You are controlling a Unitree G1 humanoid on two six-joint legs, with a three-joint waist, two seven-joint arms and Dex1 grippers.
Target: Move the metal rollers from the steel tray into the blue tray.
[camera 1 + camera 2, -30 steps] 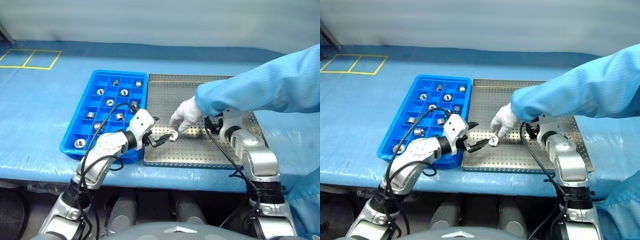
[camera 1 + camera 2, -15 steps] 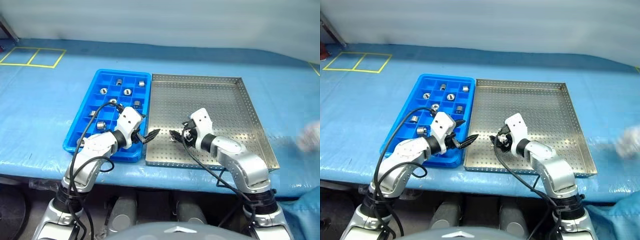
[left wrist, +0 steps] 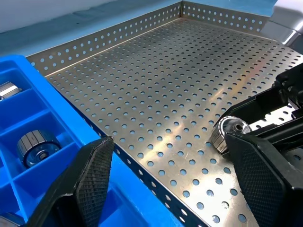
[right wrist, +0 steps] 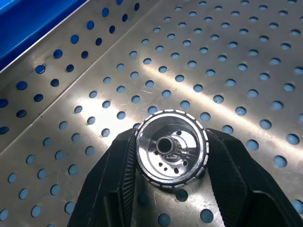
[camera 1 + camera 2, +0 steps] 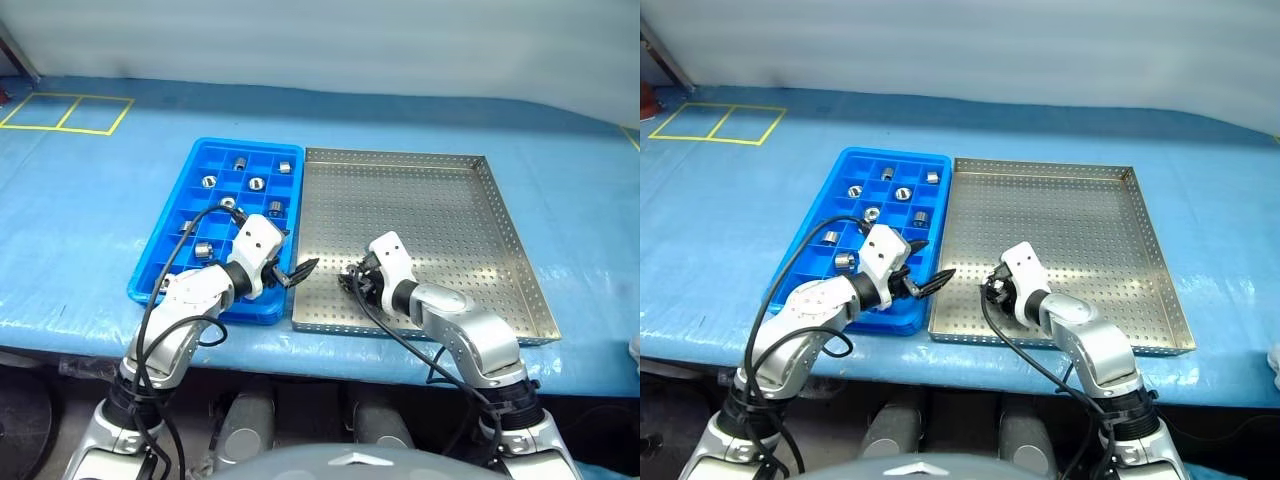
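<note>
Roller sits clamped between the two black fingers of my right gripper, its grooved rim pressed by both pads, low over the near-left part of the steel tray. As I judge it, the pick is in hand: the grip looks made, but the piece appears to be at or just above the perforated floor. Next comes a lift clear of the low rim, then a carry across to the blue tray, which lies just beyond that rim on my gripper's left and already holds several rollers. An empty compartment must be chosen. My left gripper hangs with jaws spread wide and empty over the seam between the trays, near the right one, so I must mind the crossing.
</note>
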